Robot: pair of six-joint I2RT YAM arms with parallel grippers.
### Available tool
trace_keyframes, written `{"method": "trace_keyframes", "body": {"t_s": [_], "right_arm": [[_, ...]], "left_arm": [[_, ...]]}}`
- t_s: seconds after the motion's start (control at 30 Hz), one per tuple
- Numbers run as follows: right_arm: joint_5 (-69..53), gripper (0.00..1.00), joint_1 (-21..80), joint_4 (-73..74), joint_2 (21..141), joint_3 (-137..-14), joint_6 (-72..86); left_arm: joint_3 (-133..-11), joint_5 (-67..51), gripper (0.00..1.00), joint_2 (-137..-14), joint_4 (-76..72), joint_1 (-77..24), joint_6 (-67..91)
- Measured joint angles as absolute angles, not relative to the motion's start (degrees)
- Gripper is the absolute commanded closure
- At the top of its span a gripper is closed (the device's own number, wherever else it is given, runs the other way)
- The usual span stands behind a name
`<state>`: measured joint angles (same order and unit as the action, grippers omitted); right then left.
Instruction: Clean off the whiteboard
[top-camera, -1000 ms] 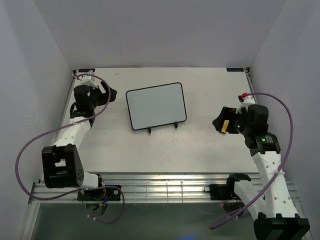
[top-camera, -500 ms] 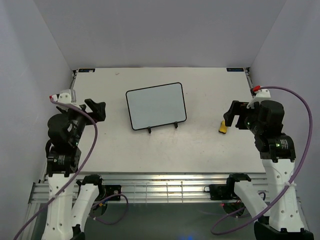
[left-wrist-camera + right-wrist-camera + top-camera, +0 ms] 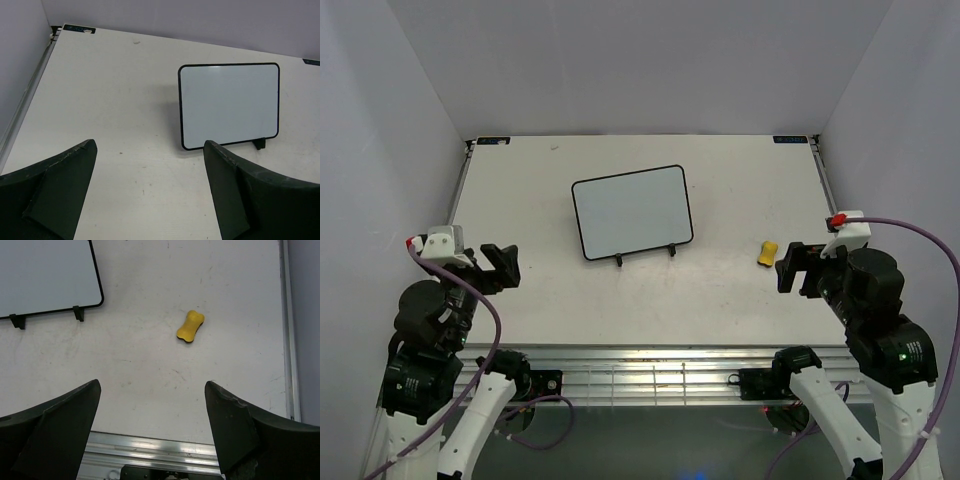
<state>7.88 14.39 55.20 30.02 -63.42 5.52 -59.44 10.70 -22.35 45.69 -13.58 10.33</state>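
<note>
Whiteboard (image 3: pixel 631 212) sits blank on its stand (image 3: pixel 645 255) — your left gripper (image 3: pixel 502 266) and right gripper (image 3: pixel 790 266) gape empty, eraser (image 3: pixel 767 254) loose near the right one.

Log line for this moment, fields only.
whiteboard: blank, propped up | yellow eraser: lying free | left gripper: open, empty | right gripper: open, empty

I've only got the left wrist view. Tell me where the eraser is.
Observer: The yellow eraser lies flat on the table, to the right of the whiteboard and apart from it.
Operator: Report the right gripper.
Observer: The right gripper is above the table with its jaws open and empty. The eraser lies ahead of it, untouched.
</note>
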Motion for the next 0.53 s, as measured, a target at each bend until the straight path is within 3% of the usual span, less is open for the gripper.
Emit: {"method": "trace_keyframes", "body": {"t_s": [0.53], "right_arm": [[11.7,0.1,15.1,57.3,29.7,-64.0,5.5]], "left_arm": [[-61.0,15.3,0.02,-22.3,49.3,-13.8,10.5]]}}
